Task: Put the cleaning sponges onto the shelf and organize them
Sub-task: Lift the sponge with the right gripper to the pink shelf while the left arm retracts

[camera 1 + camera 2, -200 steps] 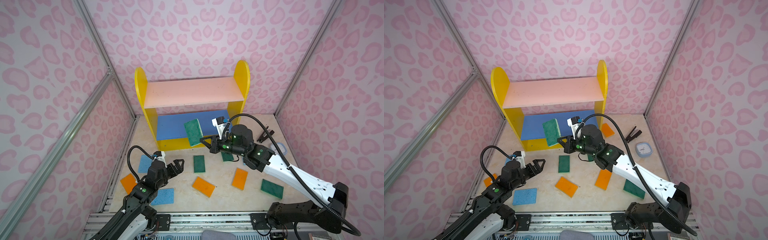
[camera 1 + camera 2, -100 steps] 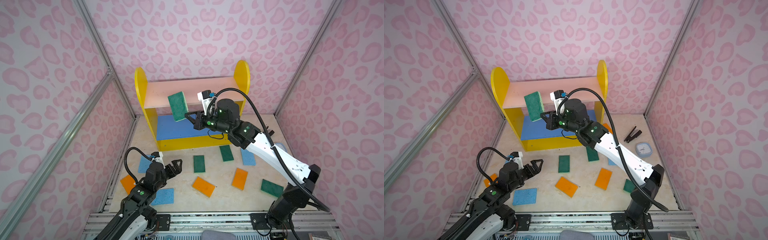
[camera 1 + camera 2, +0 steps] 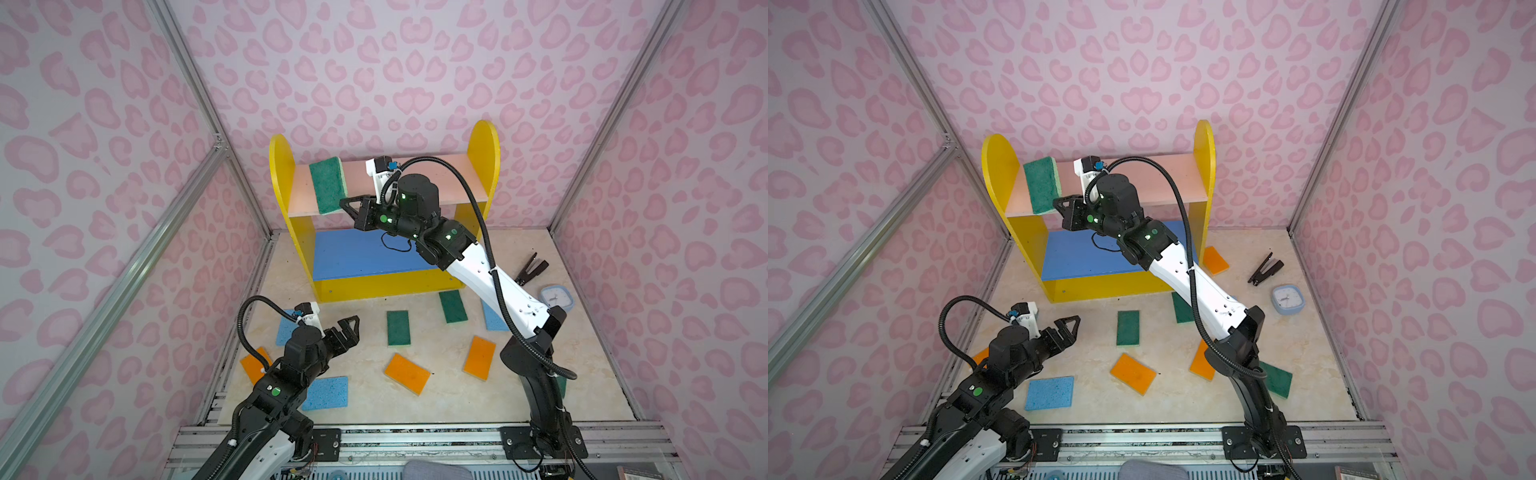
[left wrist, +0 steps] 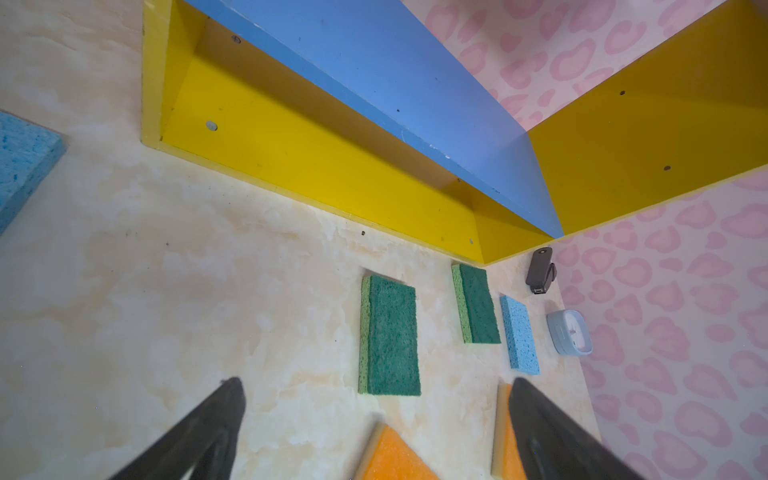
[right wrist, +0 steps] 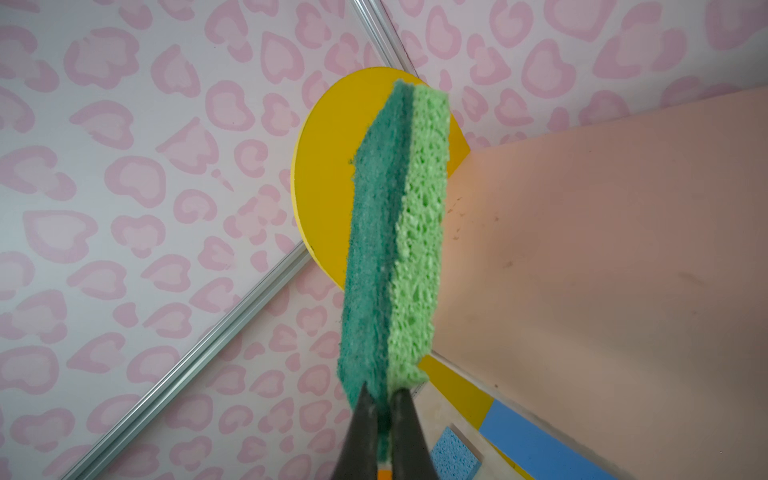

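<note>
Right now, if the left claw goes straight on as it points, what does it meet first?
Probably the nearer dark green sponge lying flat ahead of the open left claw; the shelf stands beyond it. Depth is unclear: it could touch bare floor first.

Blk stapler (image 3: 532,269) nr lt-blue clock (image 3: 557,298), both on beige tabletop (image 3: 449,403) by rt wall (image 3: 685,208)

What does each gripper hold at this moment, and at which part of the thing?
The right gripper pinches a green sponge at one short end, over the shelf. The left gripper is open and holds nothing.
</note>
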Controlling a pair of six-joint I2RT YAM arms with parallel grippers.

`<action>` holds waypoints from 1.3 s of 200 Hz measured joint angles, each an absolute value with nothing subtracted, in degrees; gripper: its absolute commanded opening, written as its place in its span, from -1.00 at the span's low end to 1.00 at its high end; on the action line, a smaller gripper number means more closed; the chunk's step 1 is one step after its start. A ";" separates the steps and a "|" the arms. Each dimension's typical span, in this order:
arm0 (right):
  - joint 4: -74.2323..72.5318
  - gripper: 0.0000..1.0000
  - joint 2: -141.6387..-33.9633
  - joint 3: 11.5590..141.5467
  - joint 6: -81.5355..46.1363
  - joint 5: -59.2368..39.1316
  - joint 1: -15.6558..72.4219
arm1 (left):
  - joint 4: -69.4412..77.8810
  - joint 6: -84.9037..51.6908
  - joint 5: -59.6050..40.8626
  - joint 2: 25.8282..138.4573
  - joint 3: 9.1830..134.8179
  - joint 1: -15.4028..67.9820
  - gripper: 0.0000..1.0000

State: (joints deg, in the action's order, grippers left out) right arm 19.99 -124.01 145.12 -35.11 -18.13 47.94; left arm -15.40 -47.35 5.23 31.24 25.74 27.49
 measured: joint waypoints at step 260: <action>6.20 -0.62 -137.73 153.97 -49.10 -19.07 49.41 | -18.33 -46.48 6.09 29.71 26.61 27.44 0.98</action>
